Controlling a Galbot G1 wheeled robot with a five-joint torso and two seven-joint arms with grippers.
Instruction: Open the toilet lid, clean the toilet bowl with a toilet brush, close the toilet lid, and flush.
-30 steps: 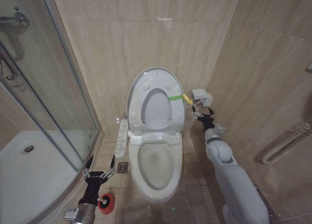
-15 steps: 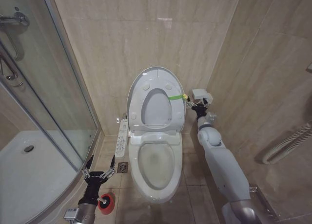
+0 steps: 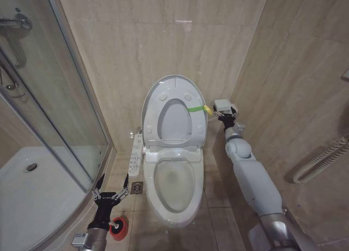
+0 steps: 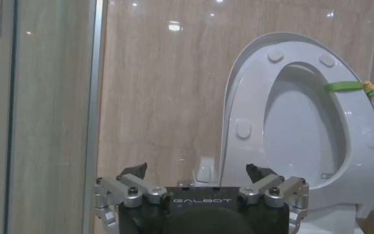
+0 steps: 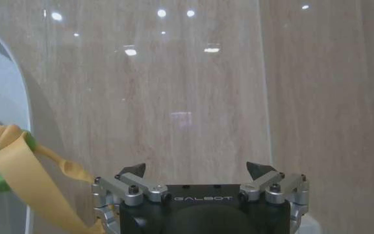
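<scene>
Waiting low at the left, the left gripper hangs spread wide just above the red-cupped toilet brush on the floor, beside the open toilet bowl. The toilet lid stands upright against the wall. Having swung in toward the lid's edge over the last second, the right gripper hovers wide open beside its green-and-yellow tab, lining up to grasp it.

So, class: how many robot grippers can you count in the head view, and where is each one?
2. The left gripper hovers open above the red toilet brush holder on the floor. The right gripper is up beside the raised toilet lid, at its green-and-yellow tab.
</scene>
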